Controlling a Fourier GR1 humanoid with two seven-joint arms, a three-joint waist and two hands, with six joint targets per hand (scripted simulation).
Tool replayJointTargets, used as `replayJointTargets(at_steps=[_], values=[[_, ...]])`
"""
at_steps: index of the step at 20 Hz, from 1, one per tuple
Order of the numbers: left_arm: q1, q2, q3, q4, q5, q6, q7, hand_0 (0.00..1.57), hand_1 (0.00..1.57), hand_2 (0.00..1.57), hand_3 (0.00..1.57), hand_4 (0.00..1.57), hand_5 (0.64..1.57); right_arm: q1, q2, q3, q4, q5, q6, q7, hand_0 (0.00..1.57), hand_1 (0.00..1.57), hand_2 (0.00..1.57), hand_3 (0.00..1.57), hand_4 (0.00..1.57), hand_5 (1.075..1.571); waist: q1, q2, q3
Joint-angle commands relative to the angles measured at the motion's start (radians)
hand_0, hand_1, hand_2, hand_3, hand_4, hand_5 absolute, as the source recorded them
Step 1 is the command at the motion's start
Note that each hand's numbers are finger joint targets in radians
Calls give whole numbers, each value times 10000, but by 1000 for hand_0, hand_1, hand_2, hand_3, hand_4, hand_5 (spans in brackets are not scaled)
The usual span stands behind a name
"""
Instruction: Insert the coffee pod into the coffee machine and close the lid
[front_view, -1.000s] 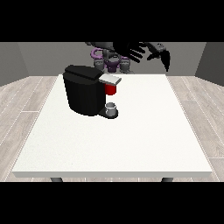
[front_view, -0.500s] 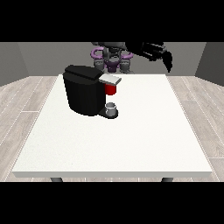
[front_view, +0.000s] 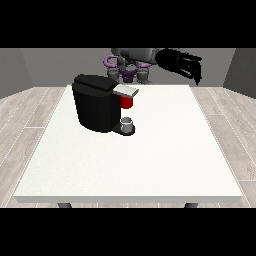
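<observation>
I see my hand at the view's right (front_view: 182, 64) raised, fingers hanging relaxed and empty, well apart from the coffee machine (front_view: 97, 102), and insertion is done.

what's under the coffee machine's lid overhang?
Under the grey lid of the coffee machine hangs a red thing at the machine; below it a small grey thing stands on the base. The inside of the machine is hidden.

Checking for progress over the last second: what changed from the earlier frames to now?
The hand at the view's right swung further toward the view's right and slightly down, away from the robot's chest; it holds nothing that shows. The other hand still does not show in front of the torso. The coffee machine, the red thing at the machine and the grey thing on its base sit as before.
</observation>
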Motion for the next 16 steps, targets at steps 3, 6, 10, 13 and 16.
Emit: replayJointTargets(at_steps=[3, 6, 10, 13, 16], values=[[-178, 234, 45, 84, 38, -160, 8, 0, 0, 0, 0, 297, 1571, -521, -65, -233, 420, -73, 39, 65, 0, 0, 0, 0, 133, 1571, 198, 297, -1], [-390, 9, -72, -240, 151, -62, 133, 0, 0, 0, 0, 318, 1571, -524, -481, -567, 504, -369, 449, -528, 0, 0, 0, 0, 0, 1571, 61, 488, 2], [99, -337, -546, -377, -9, -27, 523, 0, 0, 0, 0, 322, 1571, -223, 297, -265, 648, -242, 219, -610, 0, 0, 0, 0, 0, 1571, 99, -271, 2], [901, -327, -489, -285, -26, -59, 247, 0, 0, 0, 0, 258, 1571, 1000, 1083, -32, 210, -364, 147, -1820, 0, 0, 0, 0, 0, 1571, -405, -829, 6], [1001, -256, -75, 856, -274, 333, -394, 0, 0, 0, 0, 266, 1571, 2052, 1466, 957, -483, -1150, 487, -2174, 0, 0, 0, 0, 181, 1571, -1152, -1461, 2]])
